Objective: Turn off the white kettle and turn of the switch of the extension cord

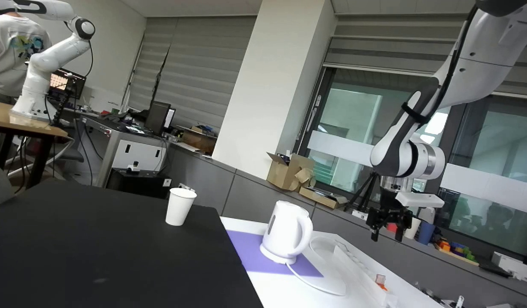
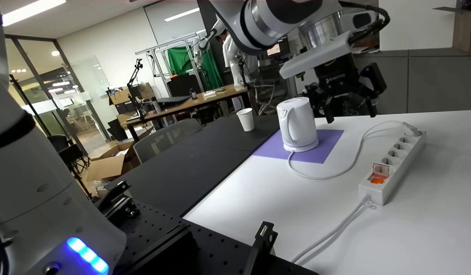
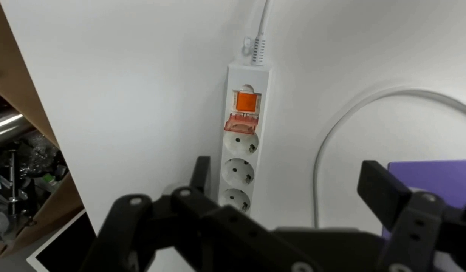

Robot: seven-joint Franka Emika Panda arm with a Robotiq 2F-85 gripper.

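Observation:
The white kettle (image 1: 284,231) (image 2: 296,124) stands upright on a purple mat (image 2: 327,143) in both exterior views. Its cable runs to a plug (image 2: 411,130) at the far end of the extension cord (image 2: 396,153) (image 3: 241,155). In the wrist view the orange switch (image 3: 246,102) on the strip lies exposed, its clear reddish cover (image 3: 242,124) flipped up. My gripper (image 1: 387,234) (image 2: 351,115) (image 3: 285,170) hangs above the white table, jaws wide apart and holding nothing. The strip's sockets show below, close to the left finger (image 3: 200,173); the kettle is out of the wrist view.
A white paper cup (image 1: 180,207) stands on the black table (image 2: 189,160) beside the white table (image 2: 296,206). The kettle's cable (image 3: 323,151) loops across the white surface. Past the table's edge in the wrist view is a cardboard box (image 3: 32,94) with loose items.

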